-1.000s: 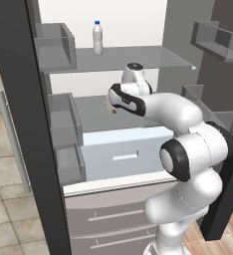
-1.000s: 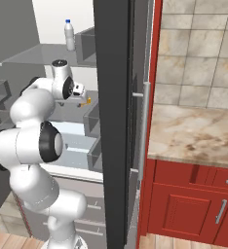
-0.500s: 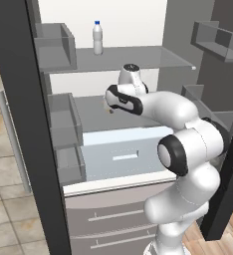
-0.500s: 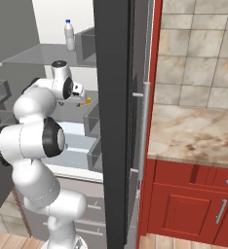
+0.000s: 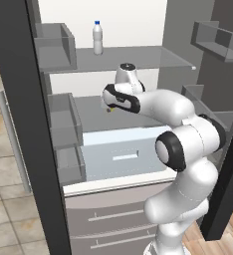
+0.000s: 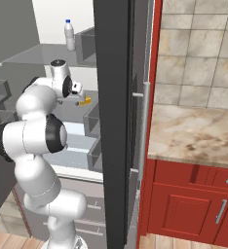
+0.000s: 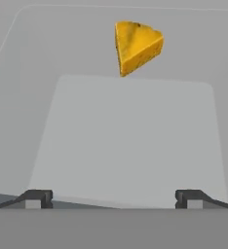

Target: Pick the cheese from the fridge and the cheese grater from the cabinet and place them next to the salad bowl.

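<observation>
The cheese (image 7: 137,46), a small yellow-orange wedge, lies on the grey middle shelf (image 5: 91,117) of the open fridge (image 6: 113,121). It also shows as a small yellow spot, the cheese (image 6: 85,101), just beyond the hand. My gripper (image 7: 114,199) is open and empty, pointing down at the shelf, with the wedge ahead of the fingertips and apart from them. The arm reaches into the fridge under the glass upper shelf (image 5: 128,57). The cheese grater, the cabinet and the salad bowl are out of view.
A clear bottle with blue cap (image 5: 97,37) stands on the upper shelf. Grey door bins (image 5: 63,119) line the left side, and a pale blue drawer (image 5: 123,154) sits below the arm. A marble counter (image 6: 194,136) over red cupboards (image 6: 184,204) lies to the right.
The hand has moved a little further into the fridge, to the left in the left base view, closer to the cheese. The jaws have stayed open.
</observation>
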